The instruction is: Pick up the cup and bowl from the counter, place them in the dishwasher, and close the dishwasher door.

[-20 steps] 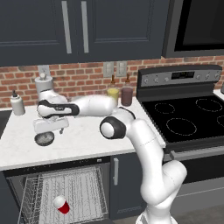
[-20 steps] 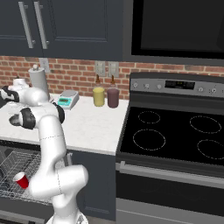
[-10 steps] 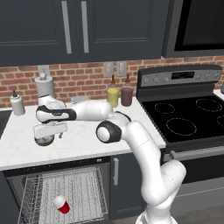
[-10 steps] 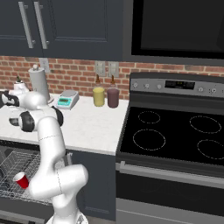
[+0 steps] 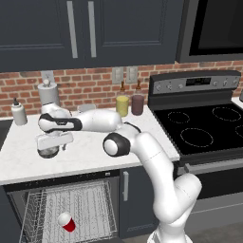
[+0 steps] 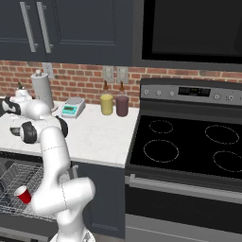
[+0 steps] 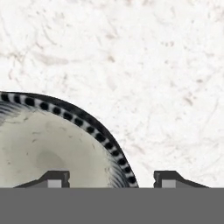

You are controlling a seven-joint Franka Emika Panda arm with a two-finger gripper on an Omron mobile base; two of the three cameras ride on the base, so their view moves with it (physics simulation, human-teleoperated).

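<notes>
Your gripper [image 7: 111, 179] straddles the bowl [image 7: 48, 144] rim, jaws apart; behind the bowl stand a paper-towel roll [image 5: 48, 92] and bottle [image 5: 18, 113].

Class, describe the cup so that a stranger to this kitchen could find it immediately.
Look below the white marble-look counter into the open dishwasher beside the black stove. On its light grey wire rack stands a small red tapered plastic cup, the only coloured item there.

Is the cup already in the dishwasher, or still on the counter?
In the dishwasher. The red cup stands upright, leaning a little, on the wire rack, below the counter.
</notes>
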